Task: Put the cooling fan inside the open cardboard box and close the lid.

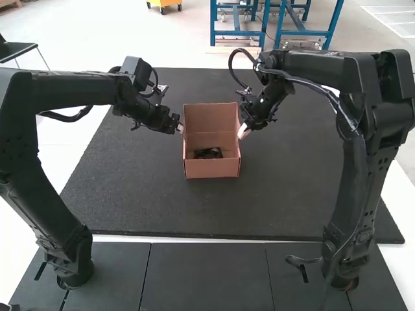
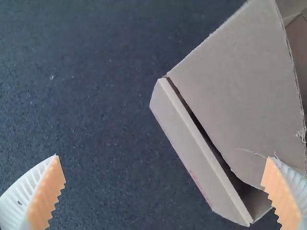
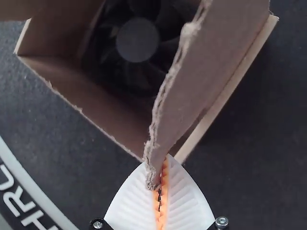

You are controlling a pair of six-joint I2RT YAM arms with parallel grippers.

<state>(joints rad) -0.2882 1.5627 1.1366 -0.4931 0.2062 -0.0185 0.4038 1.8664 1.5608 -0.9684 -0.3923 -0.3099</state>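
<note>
Cooling fan [image 3: 136, 43], position? (K.)

M.: Lies flat on the floor of the cardboard box [image 1: 211, 165], hub facing up. Nothing else in the box that I can make out. First half of the task reads as done.

K.: Lid?

M.: Lid [image 1: 209, 116] stands upright along the far wall, not closed. Its hinge line runs left to right, so in my judgement it must swing down toward the near wall, toward the arm bases.

K.: Grippers?

M.: Right gripper [image 3: 160, 194] is clenched on the torn edge of a flap [image 3: 216, 57] at the box's right side, with the cardboard pinched in the closed jaws. Cannot tell whether that flap belongs to the lid or to the side wall. Left gripper [image 1: 176, 126] is released, fingers [image 2: 45, 191] spread wide at the lid's left corner. The box corner sits between them, closer to one finger; contact not confirmed.

K.: Which arm is better placed?

M.: They flank the lid, one on each side. Right has cardboard in its grasp; left is just beside the box, over the black mat [image 1: 130, 188]. Risk: the thin, ragged flap may rip if pulled alone.
</note>
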